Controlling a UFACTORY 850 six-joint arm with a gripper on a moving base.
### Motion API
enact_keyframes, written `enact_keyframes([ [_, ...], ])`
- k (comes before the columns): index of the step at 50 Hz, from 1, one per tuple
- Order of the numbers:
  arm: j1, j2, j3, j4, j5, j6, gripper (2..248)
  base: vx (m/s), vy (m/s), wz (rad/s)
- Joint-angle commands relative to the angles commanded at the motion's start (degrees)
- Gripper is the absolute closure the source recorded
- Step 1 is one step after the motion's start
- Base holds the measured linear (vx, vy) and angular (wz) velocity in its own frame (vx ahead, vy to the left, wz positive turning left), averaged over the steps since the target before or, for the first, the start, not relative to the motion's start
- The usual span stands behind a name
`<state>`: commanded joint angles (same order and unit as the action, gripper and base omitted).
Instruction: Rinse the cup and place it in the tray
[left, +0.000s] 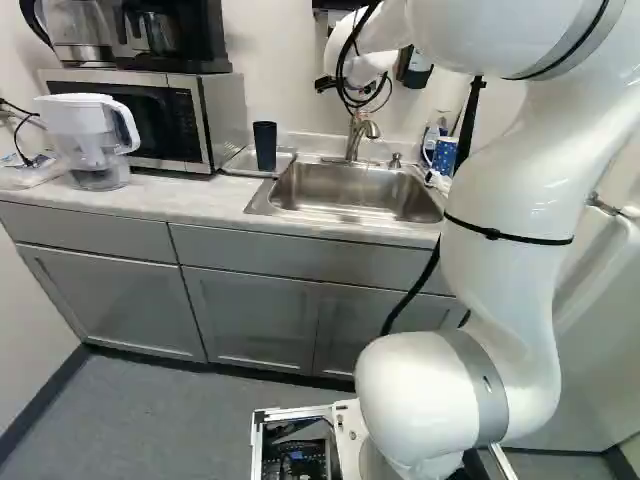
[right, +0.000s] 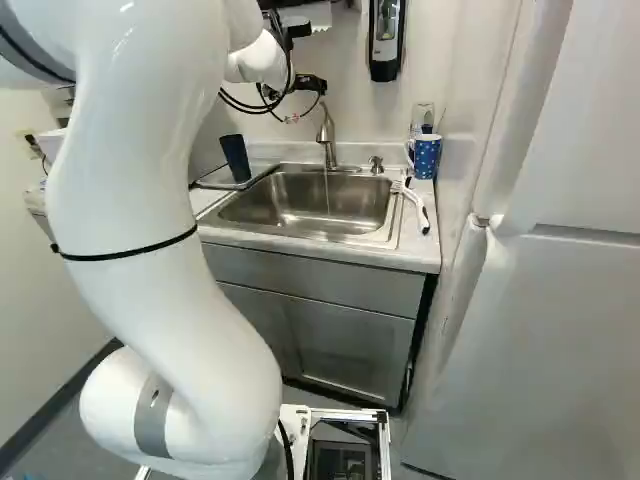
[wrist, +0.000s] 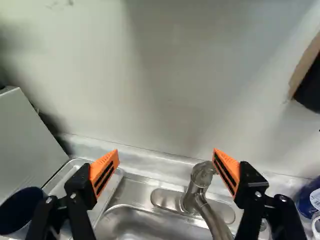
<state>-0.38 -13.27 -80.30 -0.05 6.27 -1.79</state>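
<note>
Holding nothing in the widely spread end effector (right: 294, 116), near the faucet (wrist: 202, 187). To its left, with a dark blue cup (wrist: 19, 210) upright on the tray (left: 286, 160); to its right, with a spotted blue mug (right: 426, 157).

You get bright light with soft glints on the steel sink (left: 350, 188); at twelve o'clock, broad, soft-edged shadows dim the wall (wrist: 175, 75).
</note>
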Motion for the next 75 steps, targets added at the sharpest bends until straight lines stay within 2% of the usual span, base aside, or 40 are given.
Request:
enact_keyframes([
  [44,0.00,0.40,0.45,0.00,-5.04,0.00,3,0.000,0.000,0.000],
  [75,0.00,1.08,1.07,0.00,-4.51,0.00,3,0.000,0.000,0.000],
])
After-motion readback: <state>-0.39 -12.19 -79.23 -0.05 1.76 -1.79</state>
